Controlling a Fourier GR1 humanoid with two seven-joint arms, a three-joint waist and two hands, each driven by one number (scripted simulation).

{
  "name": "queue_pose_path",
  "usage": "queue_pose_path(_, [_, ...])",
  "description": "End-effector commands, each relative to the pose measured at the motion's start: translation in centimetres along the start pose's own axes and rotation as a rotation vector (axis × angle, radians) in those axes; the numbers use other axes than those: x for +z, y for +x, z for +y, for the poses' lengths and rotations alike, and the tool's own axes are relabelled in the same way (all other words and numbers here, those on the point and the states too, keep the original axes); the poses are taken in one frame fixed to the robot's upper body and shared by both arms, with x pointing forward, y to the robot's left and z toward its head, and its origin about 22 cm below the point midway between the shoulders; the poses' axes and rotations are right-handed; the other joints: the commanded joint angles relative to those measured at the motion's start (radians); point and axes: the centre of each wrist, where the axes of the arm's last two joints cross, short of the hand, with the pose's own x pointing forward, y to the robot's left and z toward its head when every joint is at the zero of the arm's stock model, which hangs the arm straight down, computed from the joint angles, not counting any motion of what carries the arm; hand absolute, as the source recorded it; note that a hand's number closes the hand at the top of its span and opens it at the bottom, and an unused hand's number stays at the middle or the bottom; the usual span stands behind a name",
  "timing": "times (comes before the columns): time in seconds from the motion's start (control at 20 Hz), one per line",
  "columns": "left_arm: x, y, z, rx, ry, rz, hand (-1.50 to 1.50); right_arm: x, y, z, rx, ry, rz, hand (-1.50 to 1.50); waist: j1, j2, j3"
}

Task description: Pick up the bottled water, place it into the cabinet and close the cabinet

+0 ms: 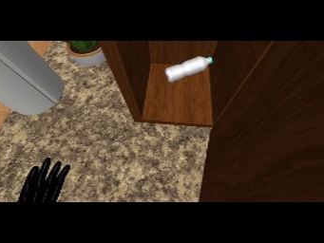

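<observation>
Bottled water [188,69] lies tilted on cabinet [178,102] shelf, door [276,133] open; left hand [45,182], fingers straight, well apart; right hand unseen.

white btl [187,69] sideways in open cabinet [178,102]

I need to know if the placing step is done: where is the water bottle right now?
In the head view the water bottle lies on its side on the cabinet shelf, upper middle, with the open cabinet door at its right.
</observation>
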Motion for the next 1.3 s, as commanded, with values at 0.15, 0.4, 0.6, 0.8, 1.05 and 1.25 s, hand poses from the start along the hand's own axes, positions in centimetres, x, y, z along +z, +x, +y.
queue_pose_path(0.15, [1.5, 2.7, 2.8, -0.004, -0.047, -0.021, -1.50, -2.7, 2.7, 0.9, 0.040, 0.134, 0.018, 1.50, 0.032, 0.018, -0.002])
queue_pose_path(0.4, [2.0, 3.9, 4.0, 0.006, -0.072, 0.000, -1.50, -4.3, 2.6, -0.1, 0.132, 0.276, -0.023, 1.50, 0.068, 0.023, -0.003])
queue_pose_path(0.6, [1.6, 5.1, 4.9, -0.001, -0.095, 0.002, -1.50, -5.2, 2.0, -0.4, 0.158, 0.340, 0.015, 1.50, 0.087, 0.022, -0.006])
queue_pose_path(0.8, [1.5, 4.9, 5.4, -0.009, -0.094, -0.005, -1.50, -6.4, 0.7, -0.7, 0.158, 0.345, 0.043, 1.50, 0.094, 0.033, -0.010])
queue_pose_path(1.05, [1.0, 5.9, 6.2, -0.024, -0.113, -0.006, -1.50, -7.7, -0.1, -0.7, 0.120, 0.308, 0.050, 1.50, 0.112, 0.040, -0.010])
queue_pose_path(1.25, [0.7, 6.3, 6.4, -0.011, -0.121, -0.024, -1.50, -8.7, -0.8, -0.9, 0.085, 0.265, 0.049, 1.50, 0.117, 0.045, -0.008])
